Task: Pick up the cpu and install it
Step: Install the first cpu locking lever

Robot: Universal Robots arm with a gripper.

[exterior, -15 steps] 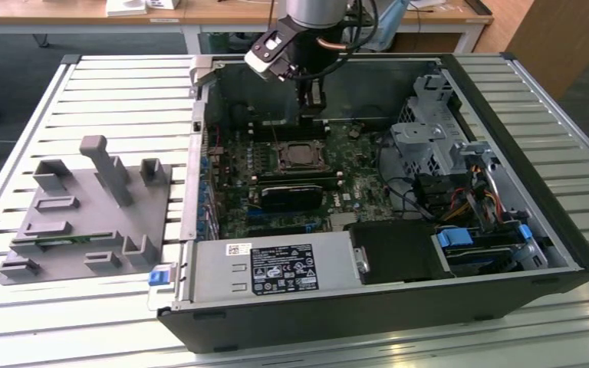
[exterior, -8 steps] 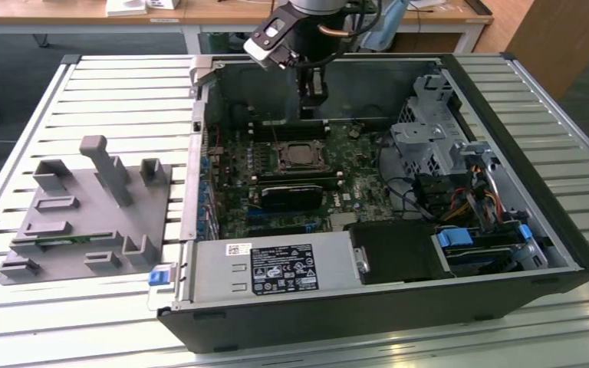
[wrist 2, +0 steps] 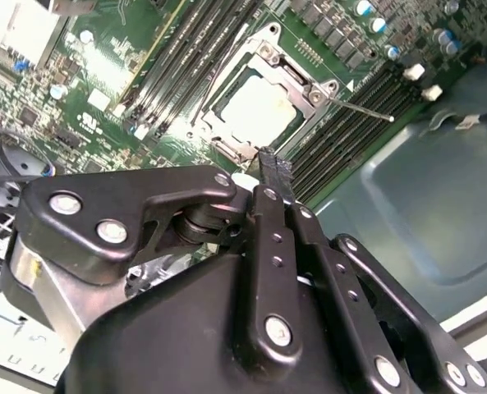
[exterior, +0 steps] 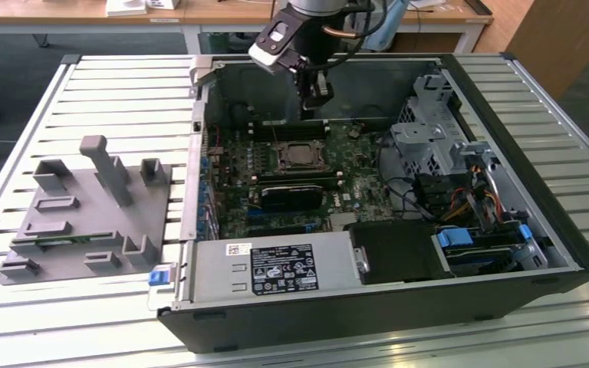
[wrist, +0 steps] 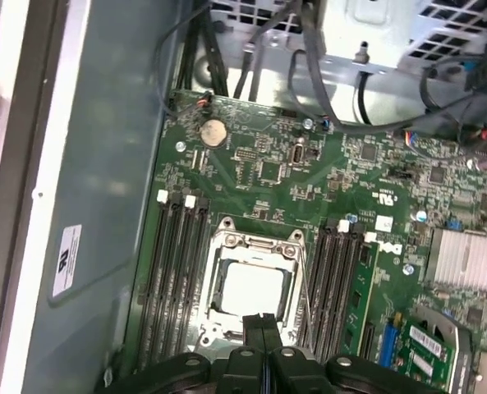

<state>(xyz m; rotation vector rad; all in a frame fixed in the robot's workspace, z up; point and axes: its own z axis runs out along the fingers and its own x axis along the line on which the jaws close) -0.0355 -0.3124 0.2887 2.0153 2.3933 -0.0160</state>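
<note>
First wrist view: shiny square cpu [wrist: 251,289]

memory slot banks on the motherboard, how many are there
2: one bank on one side of the cpu socket, the other bank on the opposite side; others may be hidden.

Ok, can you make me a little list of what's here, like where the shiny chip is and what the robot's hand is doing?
place: open computer case lying on a slatted table
cpu: sitting in its socket on the motherboard, silver top up
gripper: shut, holding nothing
gripper to cpu: above it, not touching
beside the case: grey holder tray, on the exterior view's left
</note>
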